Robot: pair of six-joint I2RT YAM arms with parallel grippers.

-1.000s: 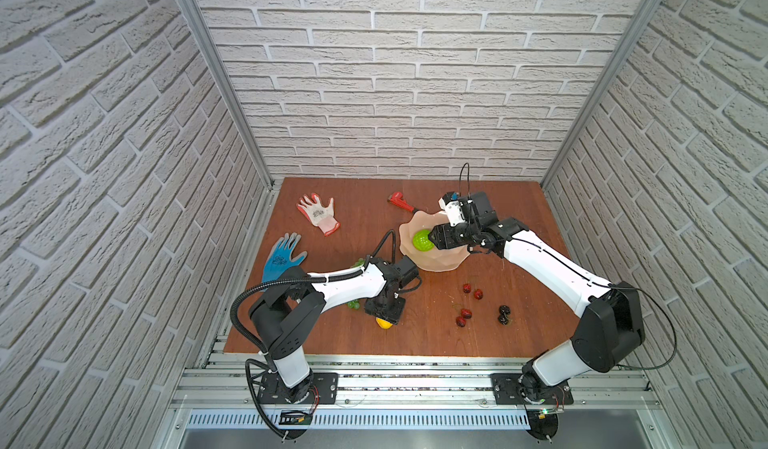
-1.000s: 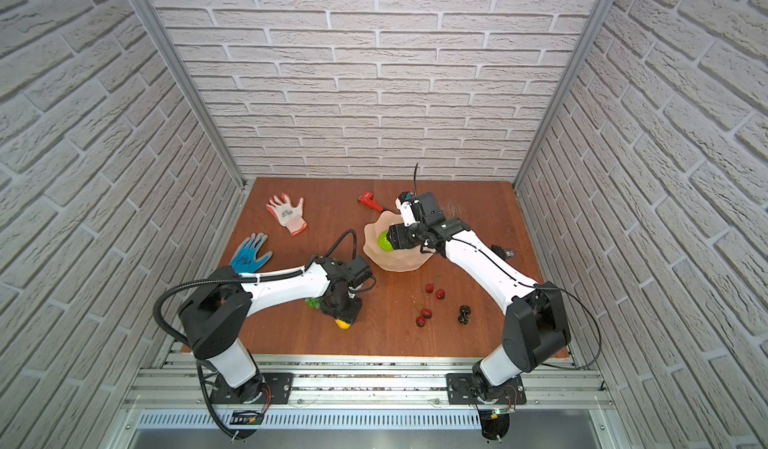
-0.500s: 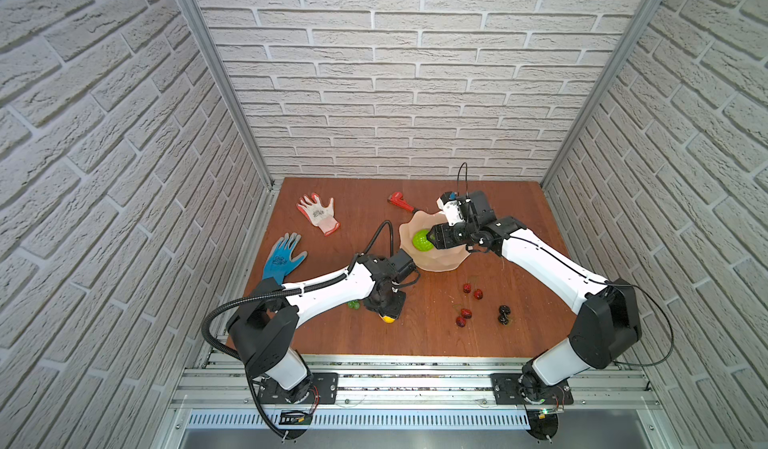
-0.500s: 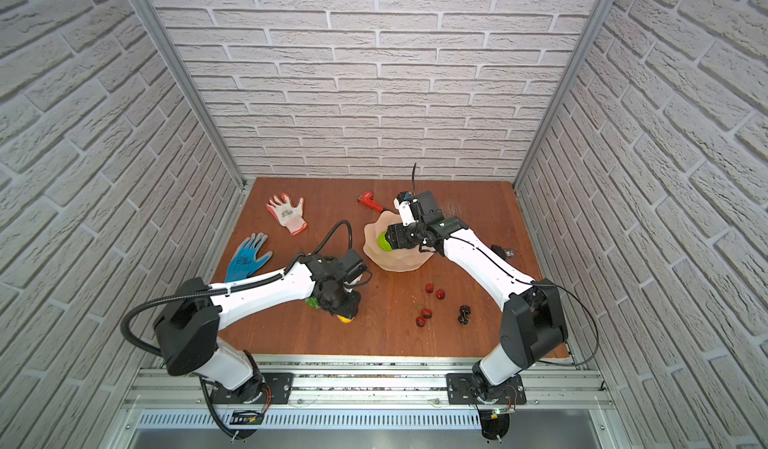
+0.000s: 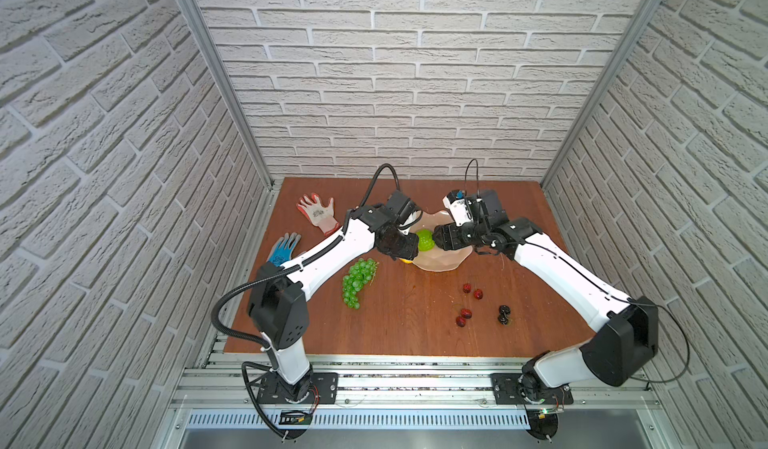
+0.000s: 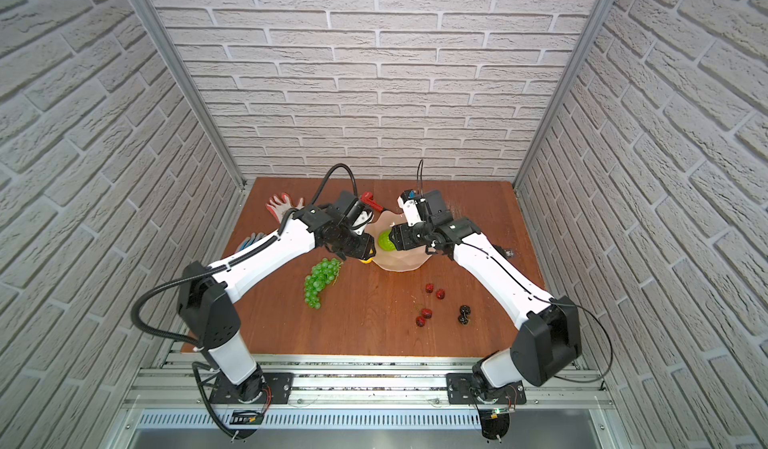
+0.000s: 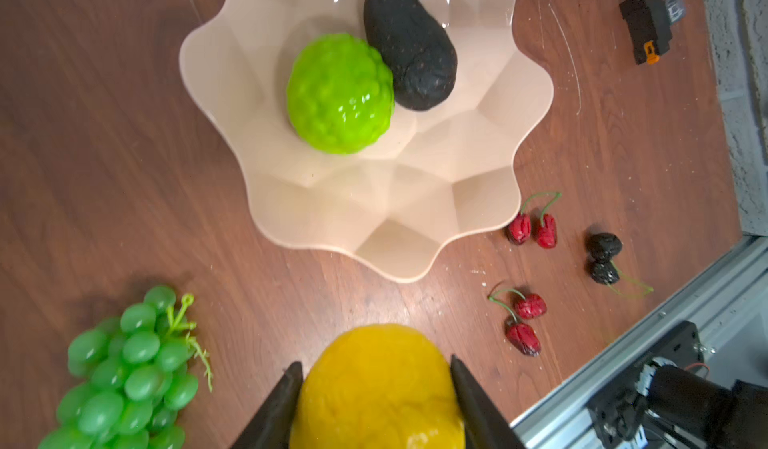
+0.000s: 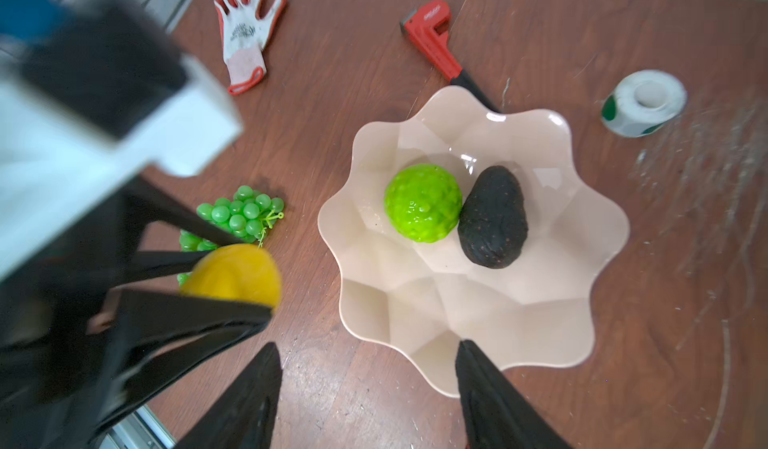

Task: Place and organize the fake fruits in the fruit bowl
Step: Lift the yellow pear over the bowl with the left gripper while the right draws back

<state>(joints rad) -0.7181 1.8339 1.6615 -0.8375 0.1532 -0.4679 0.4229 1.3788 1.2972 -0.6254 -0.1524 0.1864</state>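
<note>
Snugly, glossy bumpy ball (image 7: 340,93) touches matte pebbled avocado (image 7: 409,47).

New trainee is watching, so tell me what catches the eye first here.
A glossy lime-green bumpy ball lies against a dark avocado inside the scalloped pale pink bowl. Beside the bowl, the left gripper clamps a bright yellow fruit, with a green grape bunch on the table nearby.
</note>
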